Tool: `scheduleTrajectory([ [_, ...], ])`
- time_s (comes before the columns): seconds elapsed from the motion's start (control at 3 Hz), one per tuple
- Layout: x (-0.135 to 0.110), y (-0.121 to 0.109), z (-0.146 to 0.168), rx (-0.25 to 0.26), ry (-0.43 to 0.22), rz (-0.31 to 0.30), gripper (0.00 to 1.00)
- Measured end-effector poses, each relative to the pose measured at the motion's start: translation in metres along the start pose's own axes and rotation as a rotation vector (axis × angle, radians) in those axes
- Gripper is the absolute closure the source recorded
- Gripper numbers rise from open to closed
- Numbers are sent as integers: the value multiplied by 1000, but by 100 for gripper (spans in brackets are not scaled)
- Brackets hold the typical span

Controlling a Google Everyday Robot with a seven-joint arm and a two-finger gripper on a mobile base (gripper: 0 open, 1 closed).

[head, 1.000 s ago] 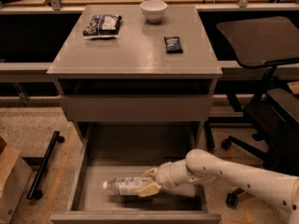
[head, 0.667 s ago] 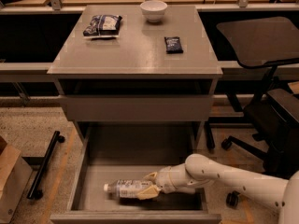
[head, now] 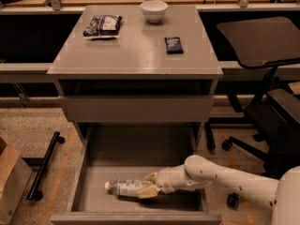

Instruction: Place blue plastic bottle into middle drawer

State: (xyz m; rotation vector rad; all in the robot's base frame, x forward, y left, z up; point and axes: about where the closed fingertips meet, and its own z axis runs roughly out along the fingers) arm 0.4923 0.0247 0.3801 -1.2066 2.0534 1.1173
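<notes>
The blue plastic bottle [head: 125, 188] lies on its side on the floor of the open middle drawer [head: 140, 149], white cap pointing left, near the drawer's front. My gripper [head: 148, 186] reaches into the drawer from the right. Its two tan fingers [head: 151, 176] sit above and below the bottle's right end, opening. My white arm [head: 220, 176] crosses the drawer's right wall.
The shallower drawer [head: 136, 108] above is shut. On the cabinet top lie a dark blue-and-white snack bag [head: 103, 25], a white bowl [head: 153, 9] and a small dark packet [head: 174, 44]. A black office chair [head: 262, 36] stands right. A cardboard box [head: 9, 182] and a black wheeled bar [head: 44, 165] are left.
The gripper and bottle have moved slightly down inside the drawer, and the bottle now rests on the floor. Nothing else has moved.
</notes>
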Motion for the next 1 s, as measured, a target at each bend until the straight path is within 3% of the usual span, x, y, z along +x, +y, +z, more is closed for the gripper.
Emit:
scheduleTrajectory([
  [0.33, 0, 1, 2, -4, 1, 0, 15],
  [0.67, 0, 3, 3, -8, 1, -1, 0],
  [1.0, 0, 3, 4, -8, 1, -1, 0],
])
